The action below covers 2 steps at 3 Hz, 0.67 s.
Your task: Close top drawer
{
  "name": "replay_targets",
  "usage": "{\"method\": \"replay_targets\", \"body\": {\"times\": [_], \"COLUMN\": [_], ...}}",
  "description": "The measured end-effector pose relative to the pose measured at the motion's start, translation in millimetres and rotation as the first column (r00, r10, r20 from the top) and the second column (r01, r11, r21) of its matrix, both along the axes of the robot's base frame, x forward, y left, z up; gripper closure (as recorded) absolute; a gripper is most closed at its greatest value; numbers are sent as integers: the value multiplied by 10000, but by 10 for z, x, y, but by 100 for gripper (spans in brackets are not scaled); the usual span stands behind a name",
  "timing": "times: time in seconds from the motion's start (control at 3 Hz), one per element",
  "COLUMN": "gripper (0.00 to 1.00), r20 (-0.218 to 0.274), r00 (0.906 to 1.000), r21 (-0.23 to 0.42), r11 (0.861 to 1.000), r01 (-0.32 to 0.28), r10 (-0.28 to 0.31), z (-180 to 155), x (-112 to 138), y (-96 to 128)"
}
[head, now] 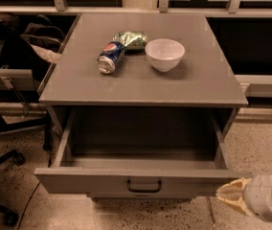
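Observation:
The top drawer (102, 181) of a grey metal cabinet is pulled far out and shows nothing inside. Its flat front panel carries a small dark loop handle (144, 185) near the middle. My gripper (232, 194) enters from the lower right corner, cream fingertips on a white wrist. Its tips lie at the right end of the drawer's front panel, right by it; whether they touch I cannot tell.
On the cabinet top (188, 85) lie a tipped blue soda can (110, 57), a green snack bag (130, 39) and a white bowl (164, 54). An office chair base with castors (6, 162) stands at the left. Speckled floor (260, 147) lies right of the drawer.

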State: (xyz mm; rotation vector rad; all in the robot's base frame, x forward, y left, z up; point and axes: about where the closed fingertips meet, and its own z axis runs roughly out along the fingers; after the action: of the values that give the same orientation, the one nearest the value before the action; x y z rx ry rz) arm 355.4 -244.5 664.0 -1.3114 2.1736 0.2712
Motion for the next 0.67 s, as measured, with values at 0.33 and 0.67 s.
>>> {"method": "replay_targets", "body": {"times": [0.33,0.67], "gripper": [100,100], "r20": [50,65], "r00": [10000,10000], "r21": [-370,-361], "r11": [9993,9993], "r01": [-35,-19], "r10": [37,22], "z": [-26,-23], "x": [359,368], "y": [47,52]}}
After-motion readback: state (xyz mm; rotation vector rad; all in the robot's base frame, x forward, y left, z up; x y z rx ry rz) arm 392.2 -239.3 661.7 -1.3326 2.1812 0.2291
